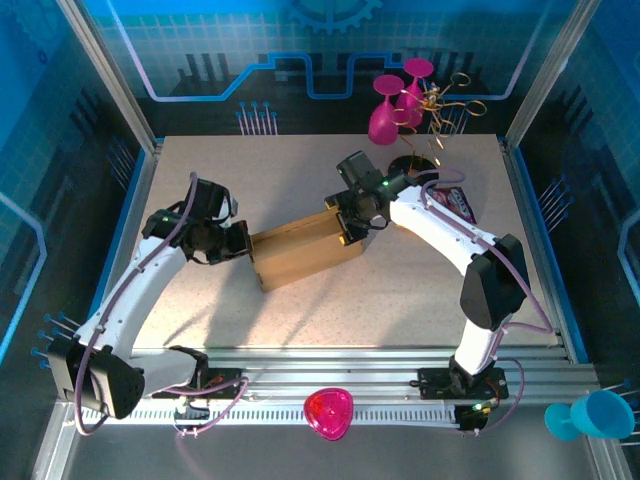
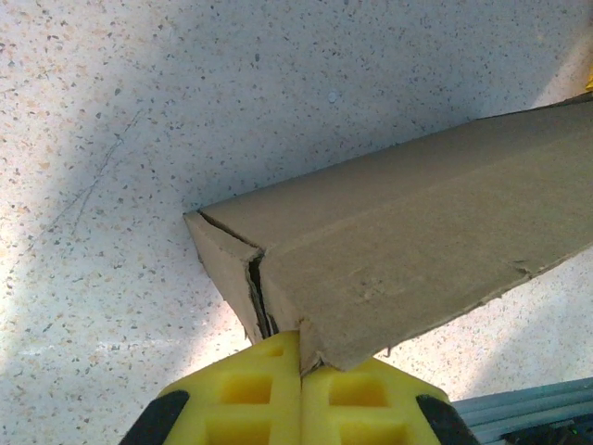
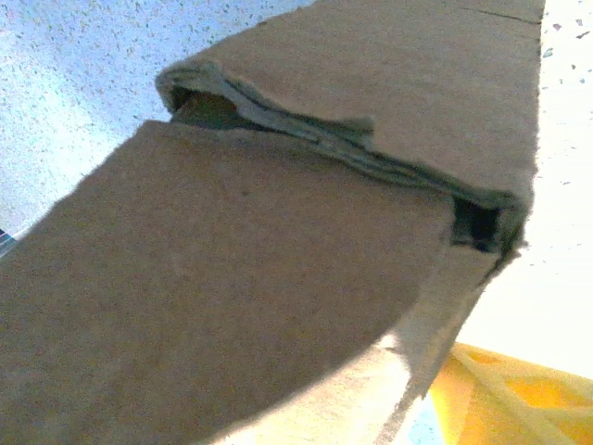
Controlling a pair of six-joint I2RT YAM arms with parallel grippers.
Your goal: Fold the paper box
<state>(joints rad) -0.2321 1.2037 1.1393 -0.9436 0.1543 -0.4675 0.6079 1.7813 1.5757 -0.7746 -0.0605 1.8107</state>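
the paper box (image 1: 300,252) lies near the middle of the tabletop (image 1: 330,330), reaching from one arm to the other. the left end effector (image 1: 237,243) is at the box's left end. in the left wrist view its yellow pads (image 2: 246,394) are pressed together on the lower corner of the cardboard, so it is clenched on the box. the right end effector (image 1: 350,228) is at the right end, against a loose end flap (image 3: 232,297); it is open, not clenched.

judged step: closing the right end.

- use the left grip as an anchor only; do not pull.
- press the flap squarely along its crease toward the open slot (image 3: 477,224).
- the split seam (image 2: 255,287) at the left corner suggests the walls spread easily; apply light, even force.
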